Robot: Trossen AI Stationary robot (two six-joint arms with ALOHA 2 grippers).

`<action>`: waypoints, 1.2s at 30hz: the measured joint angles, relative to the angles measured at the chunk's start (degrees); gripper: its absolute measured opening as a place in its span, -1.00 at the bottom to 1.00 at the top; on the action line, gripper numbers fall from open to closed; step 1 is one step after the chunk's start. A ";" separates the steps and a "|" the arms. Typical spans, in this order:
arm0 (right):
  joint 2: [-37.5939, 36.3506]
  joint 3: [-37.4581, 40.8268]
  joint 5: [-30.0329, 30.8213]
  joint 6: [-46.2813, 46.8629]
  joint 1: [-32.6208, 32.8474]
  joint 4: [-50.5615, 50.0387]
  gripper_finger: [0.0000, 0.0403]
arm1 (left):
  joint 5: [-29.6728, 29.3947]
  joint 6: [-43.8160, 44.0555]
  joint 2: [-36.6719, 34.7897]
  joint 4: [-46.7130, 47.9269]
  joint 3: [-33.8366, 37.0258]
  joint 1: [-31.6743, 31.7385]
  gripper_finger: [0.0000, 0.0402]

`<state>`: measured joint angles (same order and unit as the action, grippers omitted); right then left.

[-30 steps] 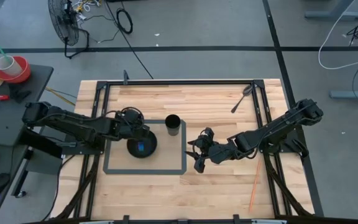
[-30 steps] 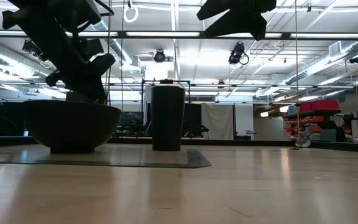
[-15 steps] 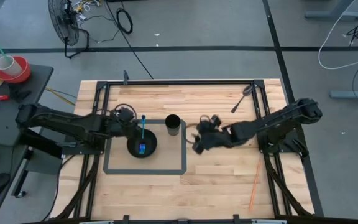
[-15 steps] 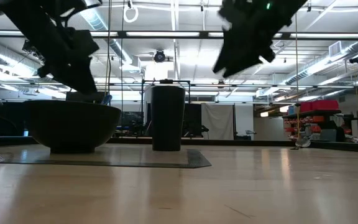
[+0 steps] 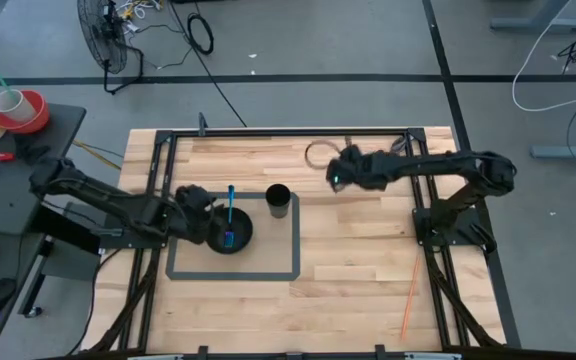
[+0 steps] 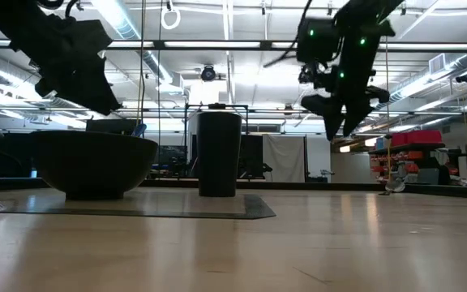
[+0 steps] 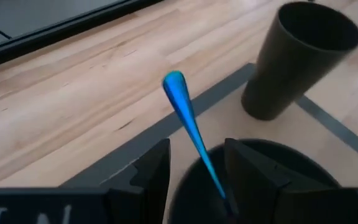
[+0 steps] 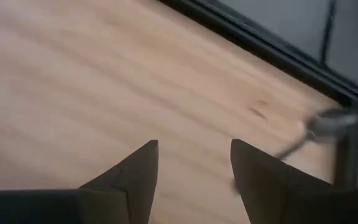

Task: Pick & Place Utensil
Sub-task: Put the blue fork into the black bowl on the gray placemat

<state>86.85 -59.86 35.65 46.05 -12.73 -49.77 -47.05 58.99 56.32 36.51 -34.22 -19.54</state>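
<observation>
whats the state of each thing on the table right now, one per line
blue plastic utensil: standing tilted in the bowl, handle end sticking up, not held
black round bowl: upright on the grey mat, holding the utensil
black tall cup: upright, beside the bowl
metal utensil: lying flat near the table's far right corner
left tool: open, beside the bowl
right tool: open, empty

The right claw [image 8: 194,177] hangs over bare wooden counter [image 8: 104,81], fingers parted with nothing between them. A blurred metal utensil [image 8: 319,130] lies near the counter's dark edge rail [image 8: 260,43].
</observation>
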 joint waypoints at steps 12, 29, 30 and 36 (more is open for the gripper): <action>-0.07 9.31 -2.59 13.36 -21.82 4.75 -0.01 | 0.29 -2.61 2.13 0.31 0.00 -2.17 -0.22; 0.00 28.63 -6.25 25.86 -28.46 34.06 -0.40 | -0.23 -3.29 2.15 0.35 0.00 -4.47 -0.22; 0.00 28.61 -6.13 25.43 -28.48 33.14 -0.43 | -0.39 -3.27 2.15 0.33 0.00 -4.47 -0.22; 0.02 28.50 -6.00 20.87 -28.43 29.67 -0.68 | -0.50 -3.26 2.15 0.33 0.00 -4.47 -0.22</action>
<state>86.87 -31.35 29.65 66.92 -41.17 -20.10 -47.55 55.73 58.48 36.84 -34.22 -24.01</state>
